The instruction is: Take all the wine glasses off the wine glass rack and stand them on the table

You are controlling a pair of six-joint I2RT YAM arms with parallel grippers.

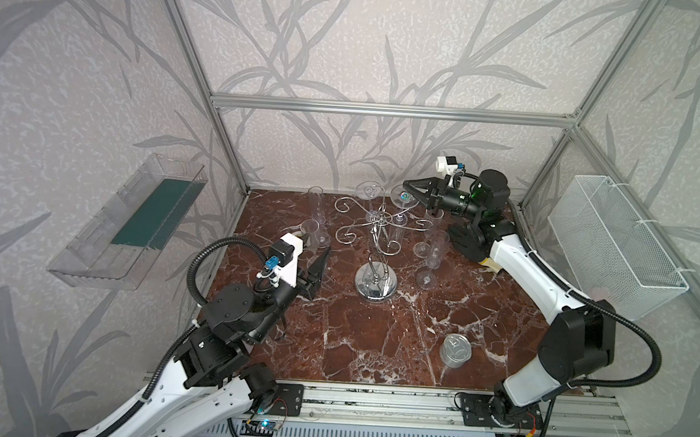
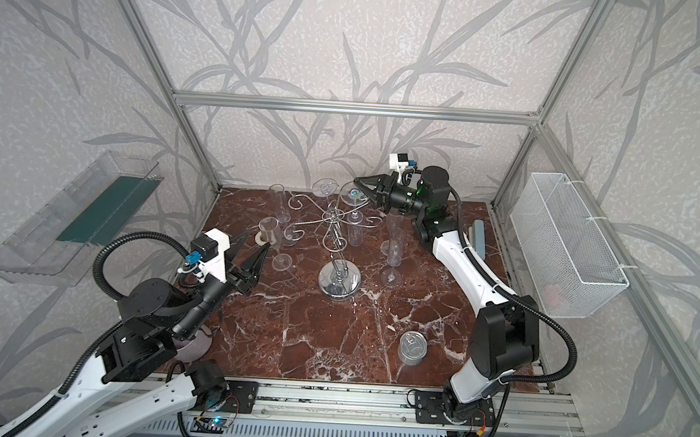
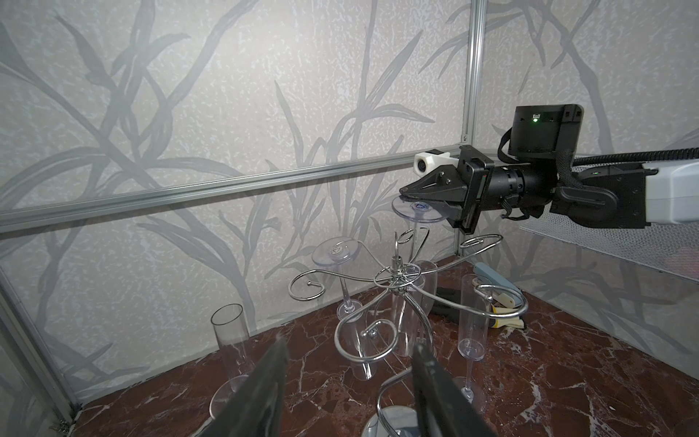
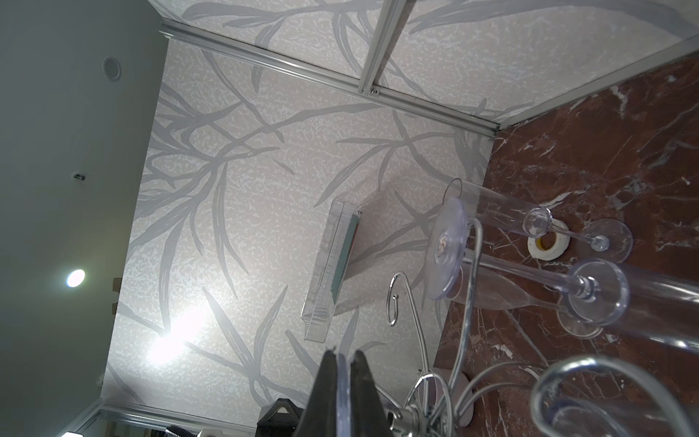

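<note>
The left jaws hang about half open and empty over the tabletop's left side, near a standing flute (image 2: 268, 232) and well apart from the wine glass. To their right, the wine glass rack (image 1: 375, 287) stands on its mirrored base in the middle of the tabletop, and another clear glass (image 3: 336, 250) hangs foot-up from a far curl. Right of that, the wine glass (image 3: 416, 209) hangs upside down with its round foot raised above a rack curl. Whether its stem is still inside the curl cannot be told. The right jaws lie level, pinched tight on the rim of that foot. The tabletop (image 1: 373, 354) is red-brown marble with white veins. More flutes (image 1: 436, 249) stand right of the rack, and a tin can (image 1: 454, 350) sits nearer the front. Grey-leaf wallpaper covers the walls, with a clear tray (image 1: 131, 223) mounted on the left and a white wire basket (image 1: 613, 244) on the right.
</note>
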